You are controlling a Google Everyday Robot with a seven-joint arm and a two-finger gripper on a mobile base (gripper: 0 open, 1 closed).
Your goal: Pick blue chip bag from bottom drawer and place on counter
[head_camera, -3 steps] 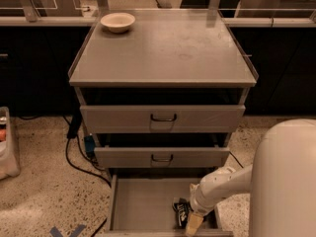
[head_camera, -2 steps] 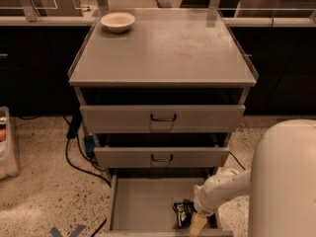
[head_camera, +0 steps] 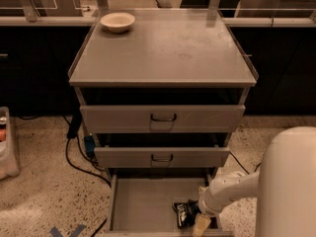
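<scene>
At the back left, bowl (head_camera: 117, 21): a cream bowl sat near the far left corner of the cabinet top, no part of the task.
Counter (head_camera: 168, 51): the wide grey top of the cabinet, where the bag was meant to end up.
Upper drawers: the top drawer (head_camera: 163, 118) and the middle drawer (head_camera: 162, 157) each stood slightly pulled out, dark handles facing forward.
Bottom drawer (head_camera: 145, 204): pulled well out, its plain grey floor showing.
Blue chip bag (head_camera: 183, 213): a crumpled dark bag with white markings lay on the drawer floor near the front right corner.
Gripper (head_camera: 198, 220): low inside the drawer, right against the bag's right side. It was open and had not closed on the bag.
Arm (head_camera: 231, 189): white, angled in from the robot's body (head_camera: 289, 181) at lower right.
Step in hand: judged to be the grasp, with the bag not yet lifted.
Next move: likely a firm hold, then a lift clear of the drawer front and the middle drawer above, then a carry up to the counter.
</scene>
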